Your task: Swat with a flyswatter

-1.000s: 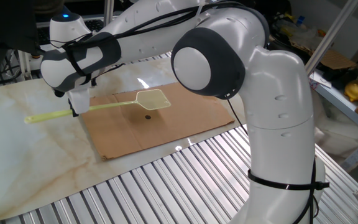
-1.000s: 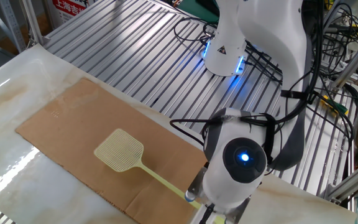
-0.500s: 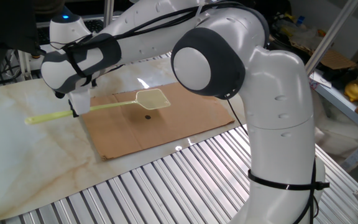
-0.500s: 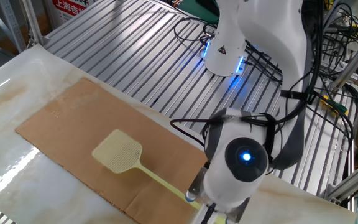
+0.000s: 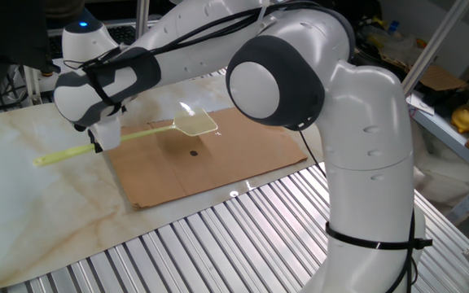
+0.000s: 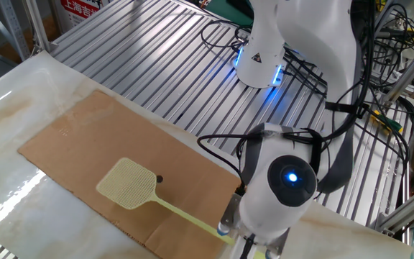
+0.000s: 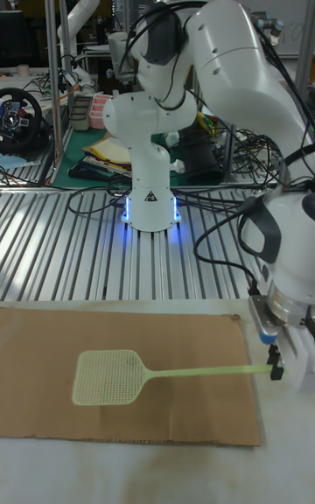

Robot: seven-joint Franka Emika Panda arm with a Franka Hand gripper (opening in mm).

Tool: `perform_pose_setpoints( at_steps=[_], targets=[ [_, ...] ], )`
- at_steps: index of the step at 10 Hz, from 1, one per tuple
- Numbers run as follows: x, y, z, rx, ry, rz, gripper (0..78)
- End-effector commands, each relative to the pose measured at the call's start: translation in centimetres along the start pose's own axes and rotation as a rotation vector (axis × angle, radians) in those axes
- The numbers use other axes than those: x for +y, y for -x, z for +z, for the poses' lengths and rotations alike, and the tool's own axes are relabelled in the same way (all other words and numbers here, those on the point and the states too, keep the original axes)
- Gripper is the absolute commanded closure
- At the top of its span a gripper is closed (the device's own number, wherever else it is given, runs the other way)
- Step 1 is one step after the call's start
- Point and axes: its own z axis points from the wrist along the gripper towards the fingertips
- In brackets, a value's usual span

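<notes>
The flyswatter (image 5: 195, 123) is pale yellow-green, with a long thin handle and a squarish mesh head. My gripper (image 5: 102, 138) is shut on its handle partway along, and the handle's tail sticks out to the left over the marble. The mesh head (image 6: 126, 193) hangs raised above the cardboard sheet (image 6: 85, 144). A small dark spot (image 5: 193, 152) lies on the cardboard below the head, and it shows beside the head's edge as the dark spot (image 6: 159, 179). In the tall fixed view the flyswatter (image 7: 108, 376) stretches left from my gripper (image 7: 278, 364).
The cardboard sheet (image 5: 218, 167) lies on a marble-patterned tabletop (image 5: 39, 203) next to ribbed metal slats (image 5: 218, 244). My arm's base (image 6: 261, 61) stands behind the sheet with cables around it. Shelves with clutter stand at the right (image 5: 462, 114).
The swatter's head has swung slightly away from my arm's base. The dark spot beneath it now shows clear of the head. My gripper has tilted up a little.
</notes>
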Motion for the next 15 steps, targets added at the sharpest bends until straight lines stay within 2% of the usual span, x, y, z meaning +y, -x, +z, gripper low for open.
perform_pose_setpoints(
  at_steps=[1, 5, 7, 8, 12, 13, 15],
  targets=[
    [-0.5, -1.3, -0.9, 0.014, -0.027, 0.097, 76.4],
    [-1.8, -2.3, -0.5, 0.056, -0.032, 0.119, 76.4],
    [-2.4, -2.8, -0.1, 0.057, -0.032, 0.121, 76.4],
    [-2.7, -3.0, 0.0, 0.076, -0.032, 0.125, 76.4],
    [-3.0, -3.0, 0.8, 0.126, -0.027, 0.097, 76.4],
    [-3.2, -2.9, 1.2, 0.145, -0.014, 0.091, 76.4],
    [-3.5, -2.9, 1.7, 0.152, 0.000, 0.096, 76.4]
  ],
)
